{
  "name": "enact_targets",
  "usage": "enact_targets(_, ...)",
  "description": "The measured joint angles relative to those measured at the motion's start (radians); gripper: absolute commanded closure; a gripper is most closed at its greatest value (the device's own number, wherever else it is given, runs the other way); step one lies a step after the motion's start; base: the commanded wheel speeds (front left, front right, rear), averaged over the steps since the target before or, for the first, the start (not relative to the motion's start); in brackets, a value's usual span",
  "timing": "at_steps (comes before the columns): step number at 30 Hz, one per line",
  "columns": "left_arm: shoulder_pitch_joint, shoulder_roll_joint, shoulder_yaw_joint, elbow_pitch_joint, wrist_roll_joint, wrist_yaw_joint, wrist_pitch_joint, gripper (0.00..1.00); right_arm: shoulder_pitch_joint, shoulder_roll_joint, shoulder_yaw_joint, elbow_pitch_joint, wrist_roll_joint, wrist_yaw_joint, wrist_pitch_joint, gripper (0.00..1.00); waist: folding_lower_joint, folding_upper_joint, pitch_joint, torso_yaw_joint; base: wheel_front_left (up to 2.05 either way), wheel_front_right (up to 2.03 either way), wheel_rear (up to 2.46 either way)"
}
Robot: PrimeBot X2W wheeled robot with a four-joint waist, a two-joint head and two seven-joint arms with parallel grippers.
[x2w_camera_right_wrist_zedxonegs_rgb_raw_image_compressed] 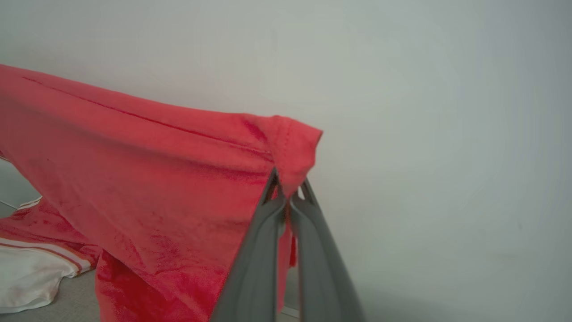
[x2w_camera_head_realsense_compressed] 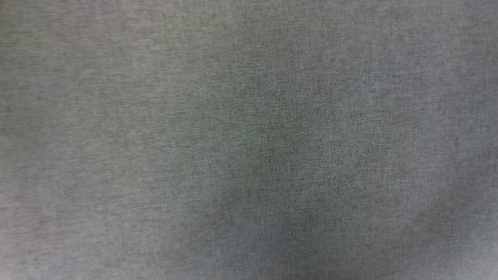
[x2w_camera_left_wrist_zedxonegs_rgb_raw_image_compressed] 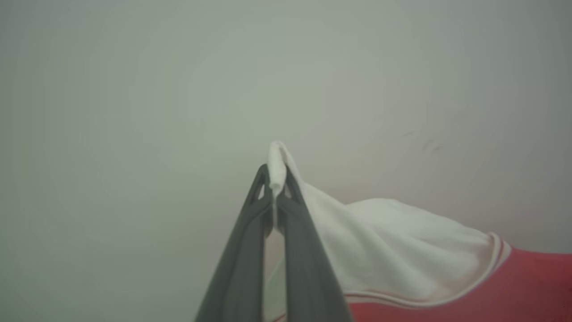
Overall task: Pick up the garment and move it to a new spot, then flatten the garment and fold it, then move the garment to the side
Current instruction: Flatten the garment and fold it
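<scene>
Hanging red, white-sleeved — the garment [x2w_camera_right_wrist_zedxonegs_rgb_raw_image_compressed: 147, 179]; left gripper [x2w_camera_left_wrist_zedxonegs_rgb_raw_image_compressed: 273, 190] pinches white, right gripper [x2w_camera_right_wrist_zedxonegs_rgb_raw_image_compressed: 289, 192] red.

Head – close, facing down, wrists share garment [x2w_camera_left_wrist_zedxonegs_rgb_raw_image_compressed: 402, 232]

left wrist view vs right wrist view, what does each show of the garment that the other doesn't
Left wrist view: the left gripper, jaws shut on a fold of white sleeve of the garment. Right wrist view: the right gripper, jaws shut on a red hemmed corner, with the red body hanging from it. Both: the garment held up, its red-and-white striped trim, and a plain pale backdrop.
</scene>
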Motion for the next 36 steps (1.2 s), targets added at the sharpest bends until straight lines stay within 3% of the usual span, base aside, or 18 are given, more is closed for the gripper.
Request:
enact_targets(5, 0.137, -0.047, 0.001, 0.075, -0.043, -0.046, -0.058, 1.0, 0.091, -0.01, 0.056, 0.076, 0.056, 0.0, -0.017, 1.0, 0.0, 0.0, -0.051, 0.021, 0.0, 0.0, 0.0)
enact_targets(12, 0.383, -0.077, -0.004, 0.129, -0.089, -0.1, -0.129, 1.0, 0.351, -0.021, 0.107, 0.076, 0.149, 0.0, -0.041, 1.0, -0.0001, 0.0, -0.183, 0.052, 0.0, 0.0, 0.0)
enact_targets(20, 0.802, -0.101, 0.017, 0.063, -0.162, -0.094, -0.179, 1.0, 0.697, -0.052, 0.123, 0.022, 0.22, 0.0, -0.059, 1.0, -0.0002, 0.0, -0.378, 0.076, 0.0, 0.0, 0.0)
enact_targets(25, 1.086, -0.105, 0.028, -0.063, -0.197, -0.045, -0.186, 1.0, 0.899, -0.083, 0.104, -0.029, 0.244, 0.001, -0.068, 1.0, -0.0004, 0.0, -0.496, 0.09, 0.0, 0.0, 0.0)
enact_targets(30, 1.349, -0.072, 0.038, -0.228, -0.212, 0.042, -0.164, 1.0, 1.088, -0.092, 0.062, -0.088, 0.253, 0.001, -0.067, 1.0, -0.0005, 0.0, -0.6, 0.105, 0.0, 0.0, 0.0)
enact_targets(34, 1.551, -0.047, 0.044, -0.381, -0.228, 0.123, -0.13, 1.0, 1.245, -0.094, 0.006, -0.145, 0.243, 0.002, -0.057, 1.0, -0.0006, 0.0, -0.671, 0.115, 0.0, 0.0, 0.0)
enact_targets(35, 1.721, -0.035, 0.051, -0.523, -0.254, 0.2, -0.094, 1.0, 1.415, -0.084, -0.072, -0.222, 0.213, 0.004, -0.03, 1.0, -0.0005, 0.0, -0.732, 0.125, 0.0, 0.0, 0.0)
enact_targets(36, 1.763, -0.035, 0.052, -0.548, -0.261, 0.219, -0.086, 1.0, 1.458, -0.076, -0.092, -0.247, 0.202, 0.004, -0.017, 1.0, -0.0005, 0.0, -0.746, 0.127, 0.0, 0.0, 0.0)
